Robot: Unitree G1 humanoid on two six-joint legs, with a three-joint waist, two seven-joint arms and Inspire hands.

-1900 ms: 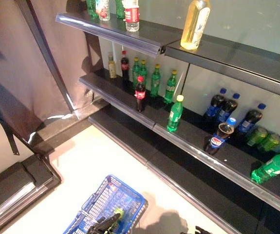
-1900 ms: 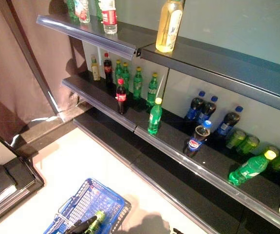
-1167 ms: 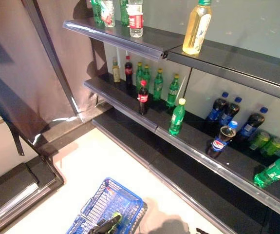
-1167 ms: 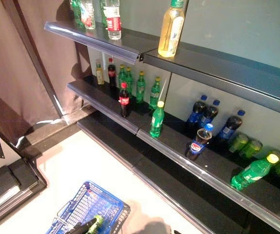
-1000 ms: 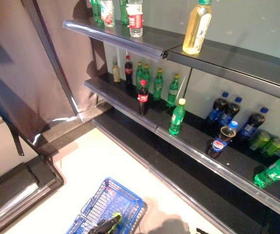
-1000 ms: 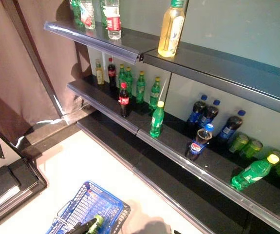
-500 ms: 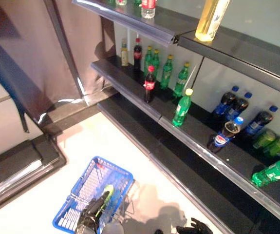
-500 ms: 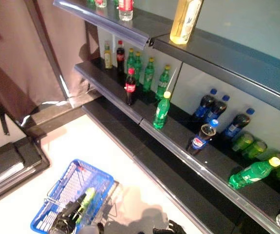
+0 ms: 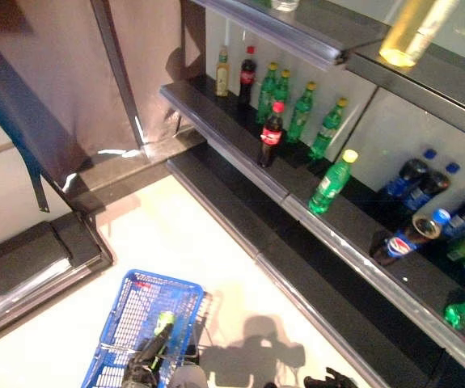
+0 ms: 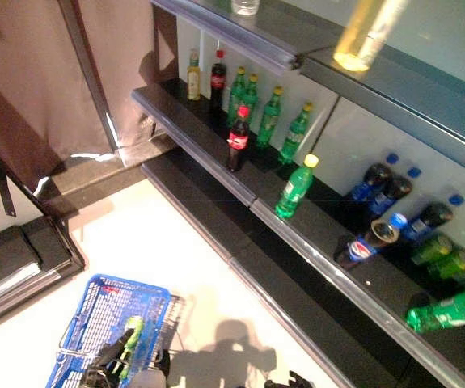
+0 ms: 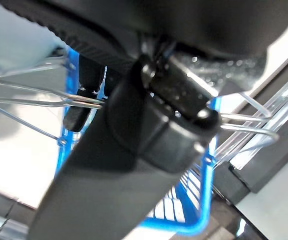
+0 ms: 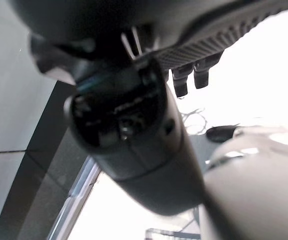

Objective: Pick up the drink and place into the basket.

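The blue basket [image 9: 143, 311] hangs low at the left, above the pale floor, and a green drink [image 9: 164, 323] lies in it. My left hand [image 9: 141, 370] is shut on its thin wire handles [image 11: 33, 102], with the basket's blue mesh [image 11: 196, 197] past the hand. My right hand [image 9: 327, 378] hangs low at the right with relaxed fingers [image 12: 188, 79] and holds nothing. On the middle shelf stand a red-capped cola bottle [image 9: 272, 136] and a green bottle with a yellow cap [image 9: 330, 183]. A blue-capped cola bottle [image 9: 406, 238] leans further right.
Dark shelves [image 9: 240, 162] run diagonally from upper left to lower right, with green bottles [image 9: 297, 113] at the back and a yellow drink [image 9: 410, 32] on the top shelf. A dark curtain and post [image 9: 115, 81] stand at the left. A low black platform [image 9: 30, 271] lies at the lower left.
The whole picture has shifted, so the camera has moved: the shelves sit higher and further right and more floor shows. The basket still hangs from my left hand.
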